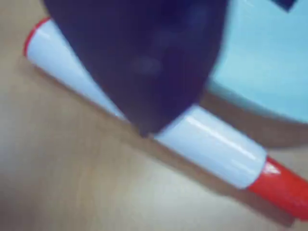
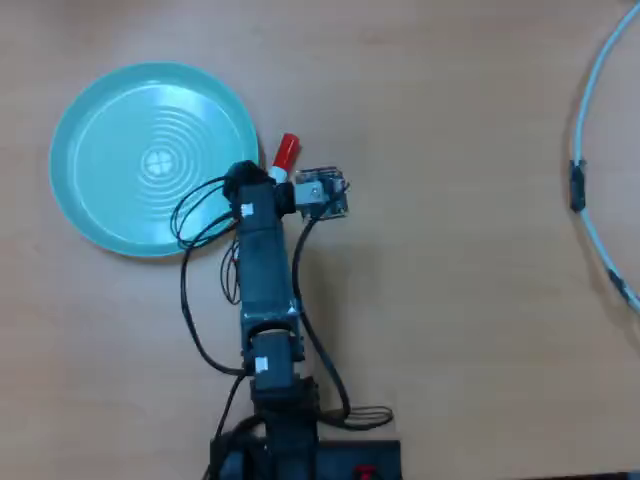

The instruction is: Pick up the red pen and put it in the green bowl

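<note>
Red pen (image 1: pixel 211 139), white barrel, red cap, beside green bowl (image 2: pixel 100 200), claw (image 1: pixel 144 130) state unclear

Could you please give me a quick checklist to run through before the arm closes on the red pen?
1. Red pen lies flat on the table: ok.
2. Gripper is over the pen's barrel: ok.
3. Open jaws are astride the pen: cannot tell, only one dark jaw shows.
4. Pen is outside the green bowl, just beside its rim: ok.
5. Bowl is empty: ok.
</note>
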Action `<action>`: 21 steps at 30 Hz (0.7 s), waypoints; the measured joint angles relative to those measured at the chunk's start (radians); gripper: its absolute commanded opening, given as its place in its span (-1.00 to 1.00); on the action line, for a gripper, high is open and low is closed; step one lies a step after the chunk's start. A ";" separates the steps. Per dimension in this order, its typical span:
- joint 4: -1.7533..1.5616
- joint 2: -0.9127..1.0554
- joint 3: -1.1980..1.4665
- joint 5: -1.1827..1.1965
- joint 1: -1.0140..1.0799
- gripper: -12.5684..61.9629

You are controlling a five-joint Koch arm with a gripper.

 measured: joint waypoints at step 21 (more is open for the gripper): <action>-0.002 -0.173 0.035 -0.060 0.009 0.41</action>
